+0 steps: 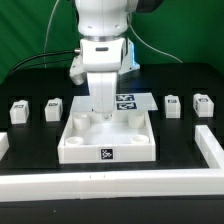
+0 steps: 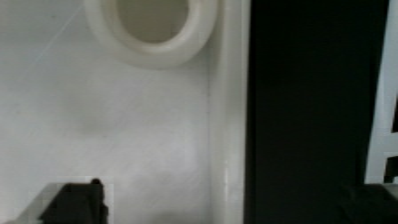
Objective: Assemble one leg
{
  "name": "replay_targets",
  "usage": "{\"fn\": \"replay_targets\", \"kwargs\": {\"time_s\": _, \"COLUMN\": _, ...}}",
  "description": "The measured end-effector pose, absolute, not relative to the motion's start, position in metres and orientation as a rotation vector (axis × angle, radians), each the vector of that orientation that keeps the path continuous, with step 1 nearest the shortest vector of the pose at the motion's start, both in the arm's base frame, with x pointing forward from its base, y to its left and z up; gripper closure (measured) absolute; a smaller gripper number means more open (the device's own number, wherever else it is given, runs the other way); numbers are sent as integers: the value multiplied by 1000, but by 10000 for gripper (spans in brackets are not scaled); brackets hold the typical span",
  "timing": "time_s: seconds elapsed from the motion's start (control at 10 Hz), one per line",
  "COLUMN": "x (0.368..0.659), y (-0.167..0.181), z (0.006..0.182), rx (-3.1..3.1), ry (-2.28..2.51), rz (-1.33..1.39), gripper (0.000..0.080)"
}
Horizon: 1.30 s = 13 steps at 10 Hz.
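Observation:
Several legs, small white blocks with marker tags, stand in a row on the black table: two on the exterior view's left [image 1: 18, 111] [image 1: 53, 108] and two on its right [image 1: 172, 104] [image 1: 202, 104]. My gripper [image 1: 101, 107] is low over the far wall of the large white tray [image 1: 78, 150], well away from every leg. In the wrist view the gripper [image 2: 228, 206] is open and empty, with its dark fingertips [image 2: 75, 203] either side of the tray's rim [image 2: 228, 110]. A round corner socket [image 2: 151, 30] shows in the tray. No leg shows in the wrist view.
The marker board [image 1: 127, 100] lies behind the tray, right of the gripper. White border walls stand at the exterior view's right [image 1: 210, 150] and left [image 1: 3, 146]. A white strip [image 2: 388, 150] shows at the wrist view's edge.

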<state>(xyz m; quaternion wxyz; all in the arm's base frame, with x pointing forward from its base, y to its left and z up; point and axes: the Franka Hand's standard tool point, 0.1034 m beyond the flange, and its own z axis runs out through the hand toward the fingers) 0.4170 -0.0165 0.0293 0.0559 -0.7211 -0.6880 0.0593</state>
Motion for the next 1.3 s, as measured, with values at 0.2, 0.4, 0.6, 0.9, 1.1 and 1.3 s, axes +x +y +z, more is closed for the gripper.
{"fn": "replay_targets", "kwargs": {"time_s": 0.2, "x": 410, "y": -16, "z": 19, "rx": -2175, "ry": -2070, "rz": 202, "gripper": 150}}
{"fn": "replay_targets", "kwargs": {"time_s": 0.4, "x": 406, "y": -17, "z": 14, "rx": -2171, "ry": -2061, "rz": 212, "gripper": 150}}
{"fn": "replay_targets", "kwargs": {"time_s": 0.6, "x": 406, "y": -17, "z": 14, "rx": -2171, "ry": -2059, "rz": 214, "gripper": 150}}
{"fn": "replay_targets", "kwargs": {"time_s": 0.9, "x": 405, "y": -17, "z": 14, "rx": -2170, "ry": -2058, "rz": 216, "gripper": 410}}
{"fn": "replay_targets", "kwargs": {"time_s": 1.1, "x": 405, "y": -17, "z": 14, "rx": -2171, "ry": -2058, "rz": 216, "gripper": 579}}
{"fn": "replay_targets", "kwargs": {"time_s": 1.3, "x": 407, "y": -17, "z": 14, "rx": -2174, "ry": -2060, "rz": 211, "gripper": 729}}
